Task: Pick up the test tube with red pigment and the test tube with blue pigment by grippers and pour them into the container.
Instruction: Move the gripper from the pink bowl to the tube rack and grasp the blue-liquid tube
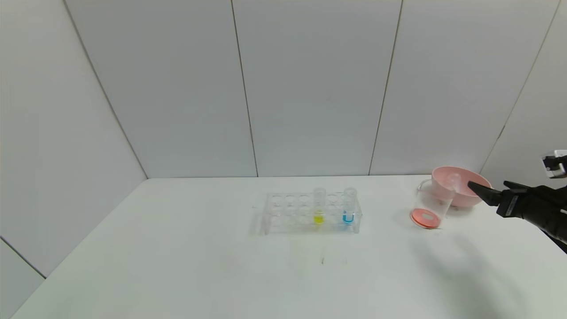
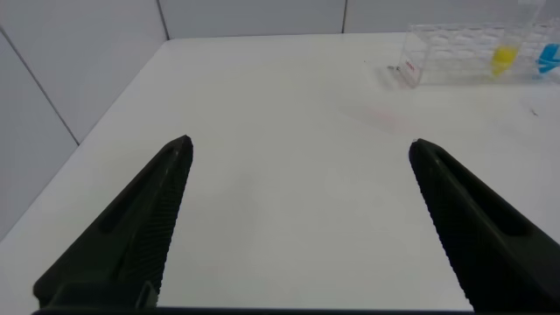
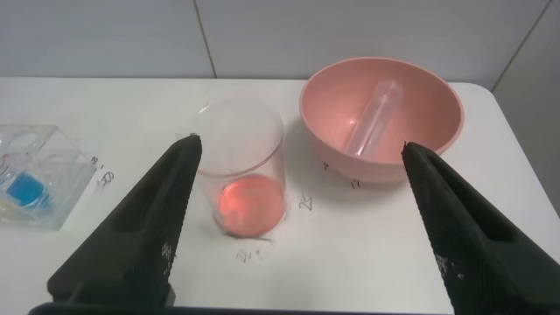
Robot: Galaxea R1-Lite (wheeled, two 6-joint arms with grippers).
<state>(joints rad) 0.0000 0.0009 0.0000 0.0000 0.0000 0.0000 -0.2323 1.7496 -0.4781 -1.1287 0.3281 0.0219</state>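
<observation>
Right gripper (image 1: 476, 188): far right of the head view, fingers spread wide, nothing between them, tips beside the pink bowl (image 1: 476, 201).
Red tube (image 3: 372, 129): lying emptied and slanted inside the bowl, upper centre of the right wrist view.
Container (image 1: 429, 208): just left of the bowl, red liquid pooled at its base.
Blue tube (image 1: 349, 206): upright in the rack (image 1: 283, 212) at frame centre, well left of the right gripper, long axis vertical.
Yellow tube (image 1: 319, 206): its near neighbour on the left, one to avoid.
Left gripper (image 2: 297, 157): fingers wide apart, holding nothing, out of the head view.
Nearer arm: cannot tell; rack sits upper right in the left wrist view.
</observation>
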